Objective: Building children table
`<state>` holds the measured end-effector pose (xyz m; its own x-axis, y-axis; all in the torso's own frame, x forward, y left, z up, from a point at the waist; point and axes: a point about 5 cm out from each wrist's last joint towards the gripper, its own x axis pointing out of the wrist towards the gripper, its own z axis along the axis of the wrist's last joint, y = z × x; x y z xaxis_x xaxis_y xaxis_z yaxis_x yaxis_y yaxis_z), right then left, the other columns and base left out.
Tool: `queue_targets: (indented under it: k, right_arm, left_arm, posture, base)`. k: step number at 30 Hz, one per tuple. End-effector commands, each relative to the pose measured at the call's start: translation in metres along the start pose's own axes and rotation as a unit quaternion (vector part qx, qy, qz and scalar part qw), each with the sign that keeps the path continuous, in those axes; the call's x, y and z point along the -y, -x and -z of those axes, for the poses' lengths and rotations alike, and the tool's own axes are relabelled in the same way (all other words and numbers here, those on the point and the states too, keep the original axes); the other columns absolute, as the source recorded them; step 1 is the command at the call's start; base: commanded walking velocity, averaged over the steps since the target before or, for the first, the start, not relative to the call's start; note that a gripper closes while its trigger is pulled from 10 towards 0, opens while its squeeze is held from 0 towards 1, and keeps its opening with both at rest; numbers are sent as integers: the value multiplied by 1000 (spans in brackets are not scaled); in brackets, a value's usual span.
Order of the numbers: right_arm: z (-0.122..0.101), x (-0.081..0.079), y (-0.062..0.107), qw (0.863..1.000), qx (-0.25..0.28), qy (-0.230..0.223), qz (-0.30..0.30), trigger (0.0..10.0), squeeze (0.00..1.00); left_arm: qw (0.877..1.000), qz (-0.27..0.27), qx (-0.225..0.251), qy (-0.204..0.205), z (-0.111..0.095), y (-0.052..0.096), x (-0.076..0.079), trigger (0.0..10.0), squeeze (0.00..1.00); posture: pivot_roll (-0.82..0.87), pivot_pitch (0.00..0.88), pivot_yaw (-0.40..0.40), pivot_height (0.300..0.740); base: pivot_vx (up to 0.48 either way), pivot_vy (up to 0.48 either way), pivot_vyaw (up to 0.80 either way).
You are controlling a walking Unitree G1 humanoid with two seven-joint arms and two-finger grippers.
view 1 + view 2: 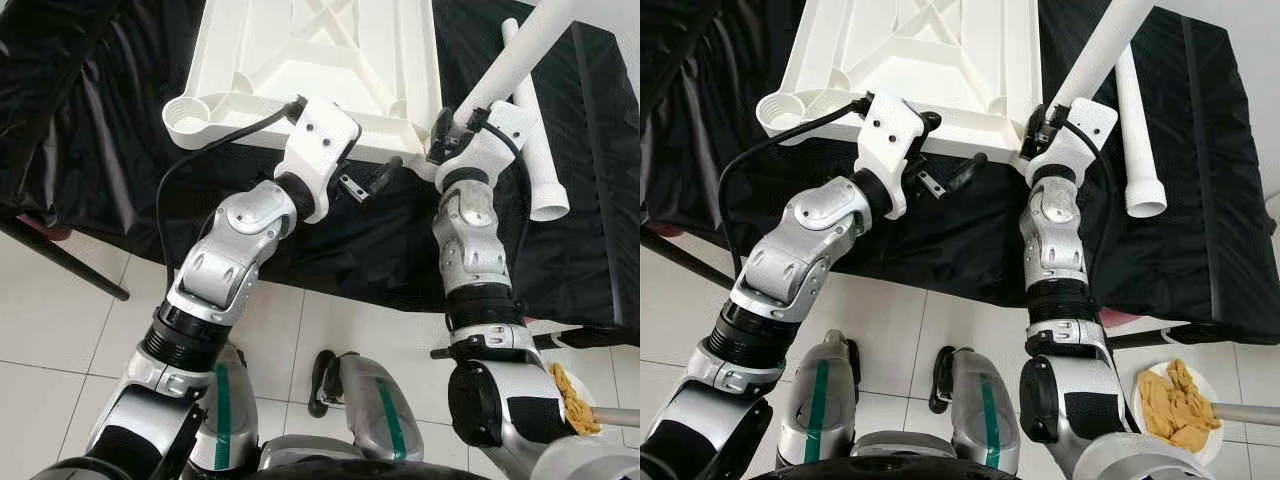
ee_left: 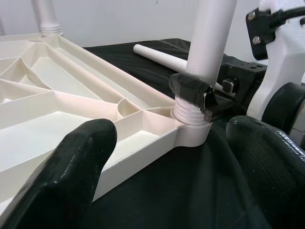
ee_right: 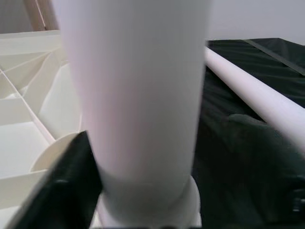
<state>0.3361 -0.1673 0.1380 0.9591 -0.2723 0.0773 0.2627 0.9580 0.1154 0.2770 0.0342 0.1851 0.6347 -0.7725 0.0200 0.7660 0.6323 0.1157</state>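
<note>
Left eye view: white table panel [image 1: 330, 60], underside up, on black-draped tabletop [image 1: 590, 200]; right gripper [image 1: 445, 135] open around upright leg [image 1: 505, 70] at corner socket; spare leg [image 1: 540, 150] lying beside.
Left wrist view: left gripper [image 2: 167, 167] fingers [image 2: 71, 176] spread, beside panel edge, empty.
Right wrist view: leg fills fingers' gap.

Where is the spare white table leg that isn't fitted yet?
The loose leg lies on the black cloth on the robot's right, beside the upturned tabletop and just past the right gripper, which is open around the standing leg.
</note>
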Motion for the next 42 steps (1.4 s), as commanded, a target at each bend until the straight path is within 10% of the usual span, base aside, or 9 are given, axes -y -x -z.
queue_targets:
  k: [1,4,5,13,27,42]
  right_arm:
    - [4,6,1,1000,-9,5,3,10000,1000]
    - [2,2,1,1000,-8,2,-24,10000,1000]
    - [1,-2,1,999,-8,-6,-50,10000,8]
    - [-6,-4,-4,991,0,-12,-134,10000,0]
    - [-12,36,-35,960,-27,36,-278,10000,0]
    - [-2,34,-36,925,-66,40,-372,10000,0]
  left_arm:
    - [1000,13,0,-2,0,-3,2,10000,0]
    - [1000,13,1,-1,0,-3,1,10000,0]
    - [1000,12,1,-1,0,-3,1,10000,0]
    - [1000,12,1,-1,0,-3,1,10000,0]
    - [1000,15,1,-2,-1,-2,2,10000,0]
    - [1000,18,1,-6,-1,-2,1,10000,0]
  posture:
    - [118,44,-130,740]
    - [118,44,-130,740]
    - [119,45,-132,740]
    - [118,46,-131,740]
    - [128,39,-124,740]
    - [137,22,-117,740]
  base:
    - [0,0,0]
    - [0,0,0]
    - [0,0,0]
    - [0,0,0]
    - [0,0,0]
    - [0,0,0]
